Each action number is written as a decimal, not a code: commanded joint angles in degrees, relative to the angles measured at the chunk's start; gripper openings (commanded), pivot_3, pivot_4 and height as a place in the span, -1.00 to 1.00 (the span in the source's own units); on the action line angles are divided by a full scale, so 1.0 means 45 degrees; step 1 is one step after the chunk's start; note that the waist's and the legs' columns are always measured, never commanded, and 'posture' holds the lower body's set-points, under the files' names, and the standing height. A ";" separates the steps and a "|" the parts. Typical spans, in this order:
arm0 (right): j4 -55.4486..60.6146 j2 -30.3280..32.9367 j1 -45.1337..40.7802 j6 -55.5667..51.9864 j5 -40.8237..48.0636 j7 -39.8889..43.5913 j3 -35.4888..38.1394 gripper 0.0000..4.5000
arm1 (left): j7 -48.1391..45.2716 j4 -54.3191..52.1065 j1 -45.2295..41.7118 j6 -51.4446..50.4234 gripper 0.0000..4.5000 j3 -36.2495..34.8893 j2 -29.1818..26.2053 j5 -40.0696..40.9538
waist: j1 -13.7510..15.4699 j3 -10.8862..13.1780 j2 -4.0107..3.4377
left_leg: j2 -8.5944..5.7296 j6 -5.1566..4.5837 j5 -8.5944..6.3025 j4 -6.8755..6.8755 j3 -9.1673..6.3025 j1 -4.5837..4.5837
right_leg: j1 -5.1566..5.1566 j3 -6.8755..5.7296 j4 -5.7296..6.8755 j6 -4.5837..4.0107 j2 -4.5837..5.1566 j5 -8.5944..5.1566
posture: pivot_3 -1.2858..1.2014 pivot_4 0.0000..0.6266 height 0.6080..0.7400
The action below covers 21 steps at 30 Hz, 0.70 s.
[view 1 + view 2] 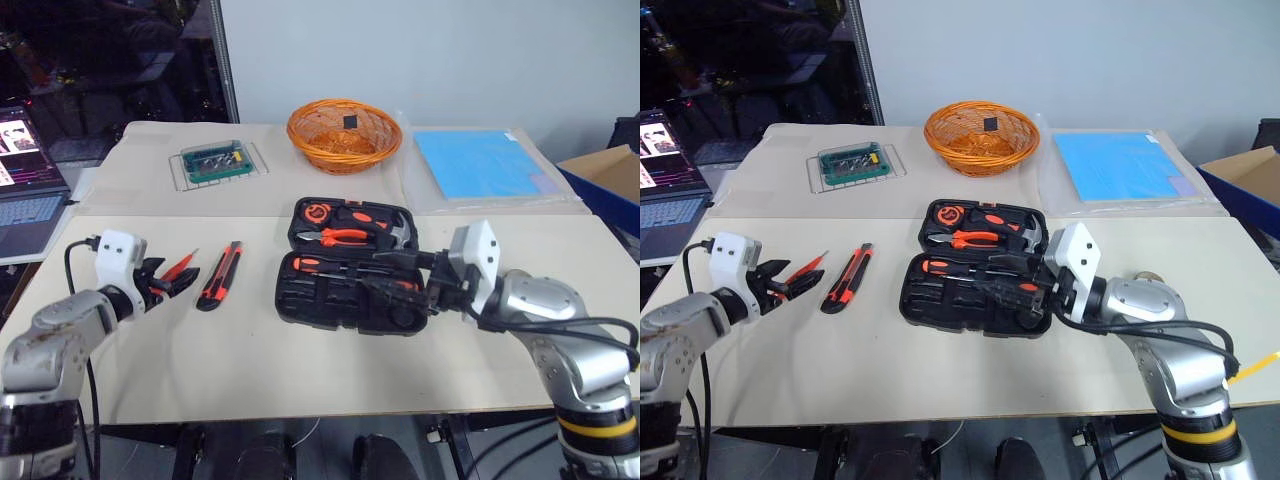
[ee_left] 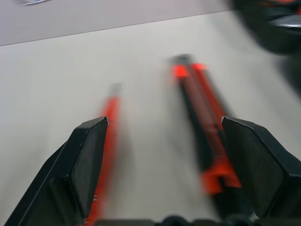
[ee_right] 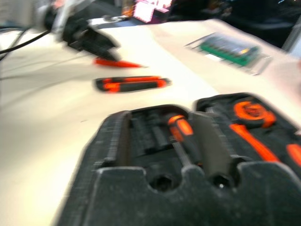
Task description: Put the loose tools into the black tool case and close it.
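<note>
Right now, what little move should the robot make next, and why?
Probably ease the left gripper down and shut it on the screwdriver. Its fingers are open right at that tool, which lies on the table beside the knife, both outside the open case. The right gripper hangs over the case, holding nothing.

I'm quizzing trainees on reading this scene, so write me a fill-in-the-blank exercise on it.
1. The black tool case lies ____ on the table, its lid not yet shut.
2. The utility knife lies on the table between the case and the ____ gripper.
3. Behind the case stands an orange wicker ____.
4. The left gripper's fingers stand ____, a slim screwdriver right by them.

Missing words: open; left; basket; open
</note>
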<state>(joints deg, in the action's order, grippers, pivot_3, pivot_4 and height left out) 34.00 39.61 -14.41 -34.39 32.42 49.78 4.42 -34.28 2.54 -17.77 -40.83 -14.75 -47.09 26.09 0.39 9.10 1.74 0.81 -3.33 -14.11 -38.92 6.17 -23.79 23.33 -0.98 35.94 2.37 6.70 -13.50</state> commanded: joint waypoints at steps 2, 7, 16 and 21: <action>0.1182 0.0555 0.0670 -0.0155 0.0589 -0.0231 0.1050 0.99 | -0.1991 0.2914 -0.1658 0.1115 0.82 0.1430 -0.1148 -0.1367 | 0.0043 0.0000 0.0001 | 0.0000 -0.0002 -0.0002 0.0001 0.0018 -0.0001 | 0.0011 -0.0001 -0.0001 0.0000 0.0004 0.0000 | 0.03 -0.52 1.00; 0.1736 0.0597 0.1313 -0.0180 0.0559 -0.0917 0.1124 1.00 | -0.3492 0.5533 -0.2656 0.2552 0.60 0.2808 -0.1332 -0.2752 | 0.0025 -0.0002 0.0005 | 0.0001 -0.0034 0.0003 0.0008 0.0053 -0.0010 | 0.0035 -0.0003 0.0000 0.0000 0.0016 0.0000 | 0.03 -0.52 1.00; 0.2043 0.0492 0.2582 0.0457 0.0758 -0.1071 0.1665 1.00 | -0.5334 0.5874 -0.2416 0.4220 -0.79 0.2151 -0.1166 -0.2313 | 0.0019 -0.0009 0.0009 | 0.0002 -0.0113 0.0032 -0.0013 0.0102 -0.0108 | 0.0165 -0.0022 0.0038 0.0005 0.0048 0.0003 | 0.03 -0.52 1.00; 0.2392 0.0531 0.3796 0.1173 0.1279 -0.0371 0.2699 1.00 | -0.8279 0.2601 -0.3006 0.3385 -0.79 0.2268 -0.1672 -0.0668 | 0.0107 0.0008 0.0044 | 0.0009 -0.0103 0.0042 -0.0055 0.0083 -0.0182 | 0.0185 -0.0106 0.0038 0.0008 0.0035 0.0002 | 0.03 -0.52 1.00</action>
<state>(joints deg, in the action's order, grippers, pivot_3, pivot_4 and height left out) 42.08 41.74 1.76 -31.60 35.71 47.00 12.73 -66.98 21.52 -28.63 -24.84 -5.13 -52.74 20.68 0.87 9.14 1.94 0.85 -3.72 -13.87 -39.24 6.50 -24.68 24.14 -1.56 36.10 2.41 6.87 -13.49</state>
